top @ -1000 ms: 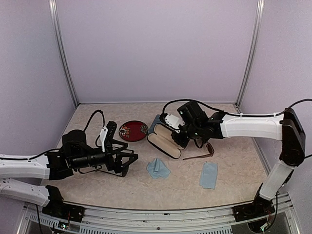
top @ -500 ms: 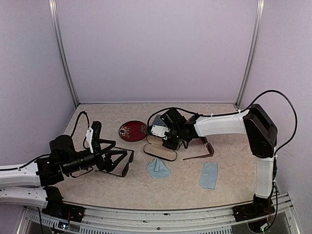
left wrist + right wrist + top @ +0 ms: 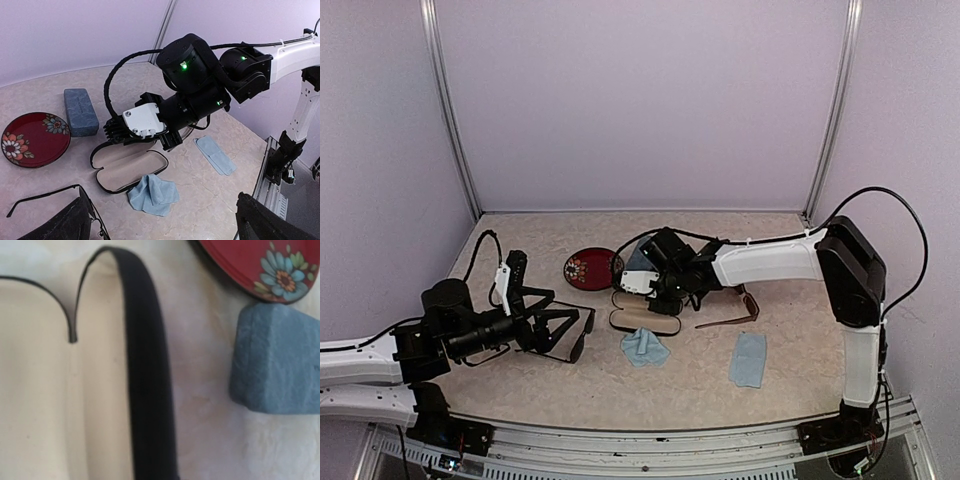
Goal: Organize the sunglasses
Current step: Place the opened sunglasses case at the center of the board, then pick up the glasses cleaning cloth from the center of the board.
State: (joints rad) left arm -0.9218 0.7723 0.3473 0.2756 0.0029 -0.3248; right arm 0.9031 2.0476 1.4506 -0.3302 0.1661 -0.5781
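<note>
The thin black-framed sunglasses (image 3: 570, 332) lie unfolded on the table by my left gripper (image 3: 560, 328). That gripper stands wide open, and the frame (image 3: 47, 201) shows beside its left finger (image 3: 65, 225). I cannot tell whether they touch. The reddish-brown sunglasses (image 3: 730, 315) rest on the table right of my right wrist. My right gripper (image 3: 658, 298) is down at the back rim of the open black case (image 3: 642, 320) and is shut on that rim (image 3: 147, 390). The case's beige lining (image 3: 125, 167) faces up with nothing in it.
A blue-grey case (image 3: 80, 111) and a red flowered plate (image 3: 32, 139) sit behind the black case. A crumpled blue cloth (image 3: 644, 346) lies just in front of it. A flat blue cloth (image 3: 748, 360) lies to the right, near the front rail.
My right arm has dragged the open black case left and toward the front. My left arm drew back to the left, then held still, jaws staying wide.
</note>
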